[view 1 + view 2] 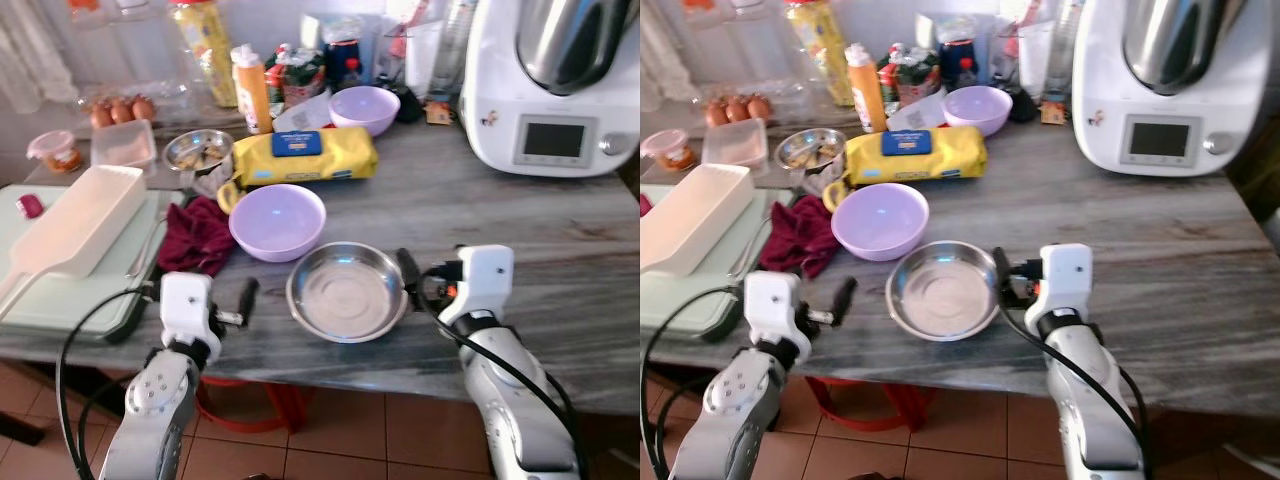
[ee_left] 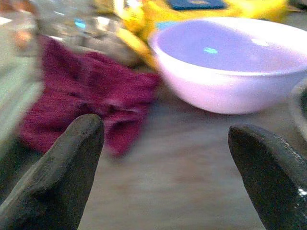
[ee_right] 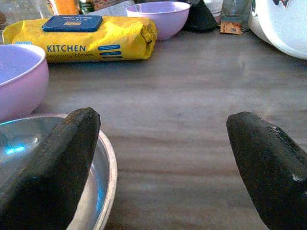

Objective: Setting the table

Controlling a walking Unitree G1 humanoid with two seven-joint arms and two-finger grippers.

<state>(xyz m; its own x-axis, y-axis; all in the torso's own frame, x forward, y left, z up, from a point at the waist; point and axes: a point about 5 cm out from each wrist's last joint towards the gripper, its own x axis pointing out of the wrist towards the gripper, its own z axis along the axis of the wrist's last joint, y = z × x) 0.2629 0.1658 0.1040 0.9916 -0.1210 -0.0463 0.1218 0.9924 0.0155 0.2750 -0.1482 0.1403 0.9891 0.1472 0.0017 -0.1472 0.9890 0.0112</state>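
we see the steel bowl (image 1: 347, 291) on the counter (image 1: 520, 230) near its front edge, just beside the right tool (image 3: 160, 158), spread wide, empty. left tool (image 2: 165, 167) also wide, empty, facing the lilac bowl (image 1: 277, 221).

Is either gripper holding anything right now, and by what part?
Nothing is held. The left gripper is open over bare table near the purple bowl; the right gripper is open beside the steel bowl's rim.
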